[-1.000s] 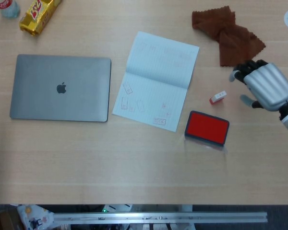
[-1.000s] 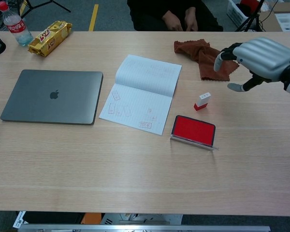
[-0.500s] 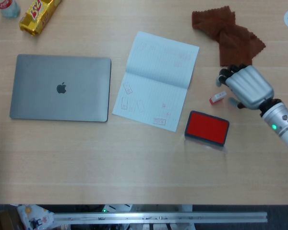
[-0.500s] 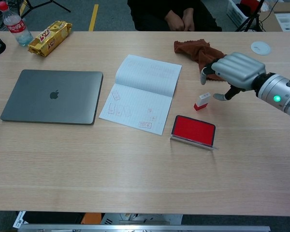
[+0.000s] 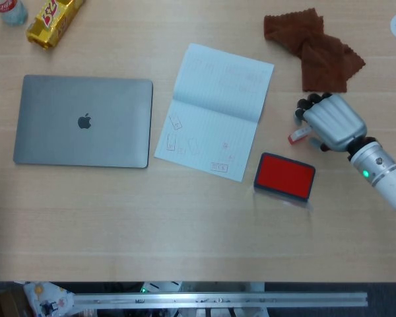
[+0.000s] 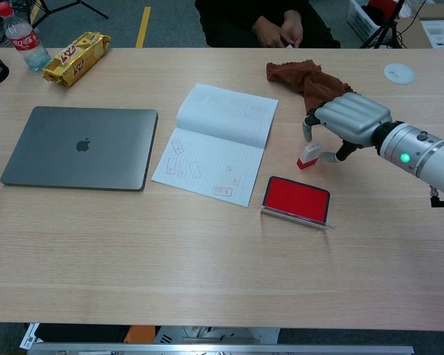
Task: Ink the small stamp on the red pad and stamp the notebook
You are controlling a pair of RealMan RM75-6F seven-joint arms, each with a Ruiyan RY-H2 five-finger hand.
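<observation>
The small white stamp with a red base lies on the table, right of the open notebook and just above the red ink pad. My right hand is cupped low over the stamp. Its fingers curl down on the stamp's far side and the thumb reaches in on the right side. The stamp still rests on the table and I see no firm grip on it. The notebook page carries several small red stamp marks. My left hand is in neither view.
A shut grey laptop lies left of the notebook. A brown cloth lies just behind my right hand. A yellow snack pack and a bottle sit far left, and a white disc sits far right.
My right hand has moved left and down from open air to the stamp, its fingers now bracketing it. The stamp, pad and notebook have not moved.
</observation>
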